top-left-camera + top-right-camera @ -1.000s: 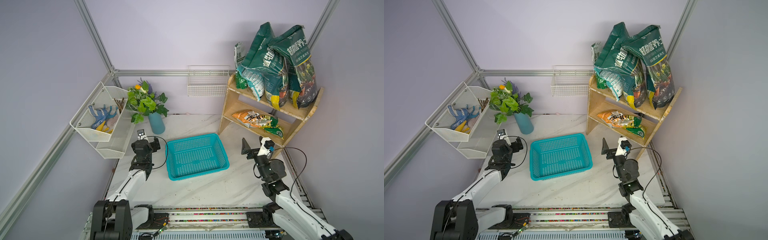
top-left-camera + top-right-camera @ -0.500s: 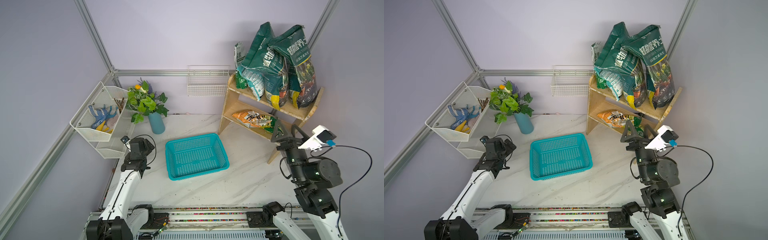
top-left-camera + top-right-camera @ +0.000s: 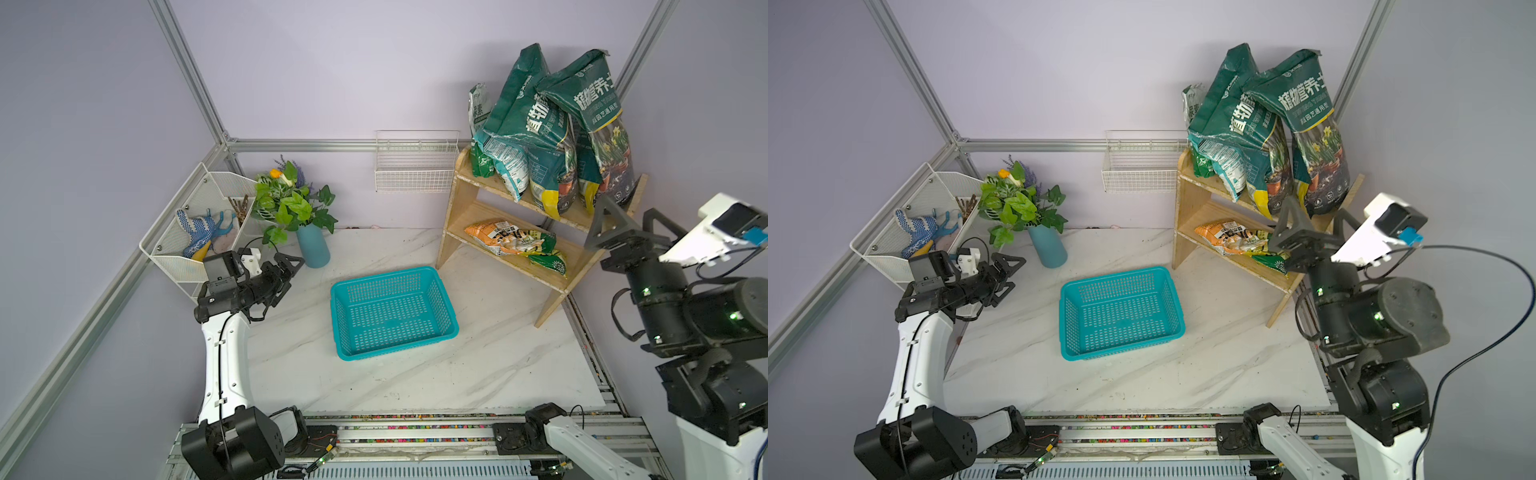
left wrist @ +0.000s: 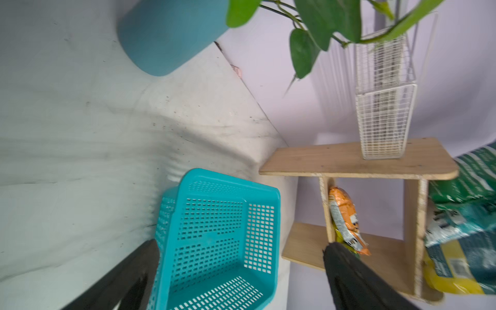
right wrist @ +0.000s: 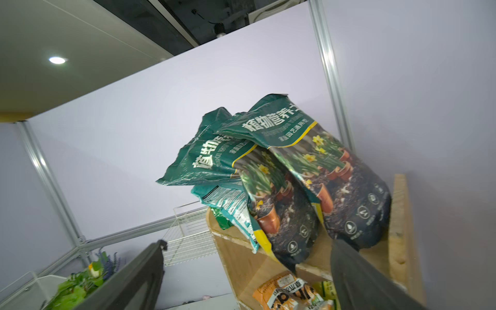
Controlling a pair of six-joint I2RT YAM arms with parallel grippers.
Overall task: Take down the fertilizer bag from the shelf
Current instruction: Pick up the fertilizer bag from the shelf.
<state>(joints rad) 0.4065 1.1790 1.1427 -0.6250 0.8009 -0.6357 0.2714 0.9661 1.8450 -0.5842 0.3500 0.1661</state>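
Observation:
The light wooden shelf (image 3: 455, 224) (image 3: 1183, 224) stands at the back right. Two tall dark green bags (image 3: 594, 124) (image 3: 523, 124) lean together on its top tier, with a small bag (image 3: 478, 108) behind them. An orange bag (image 3: 498, 237) (image 5: 290, 295) lies on the lower tier. I cannot tell which one is the fertilizer bag. My right gripper (image 3: 627, 210) (image 5: 248, 243) hangs open and empty in front of the shelf's right end, facing the green bags (image 5: 335, 174). My left gripper (image 3: 293, 272) (image 4: 240, 243) is open and empty, left of the teal basket.
The teal basket (image 3: 386, 276) sits mid-table. A blue vase with a plant (image 3: 311, 249) stands close behind my left gripper. A white mesh rack (image 3: 166, 249) with gloves is on the left wall, a white wire basket (image 3: 415, 166) hangs on the back wall beside the shelf.
My right arm has risen, carrying its open gripper up and right to the shelf's right end. My left gripper has lifted and turned to point toward the basket.

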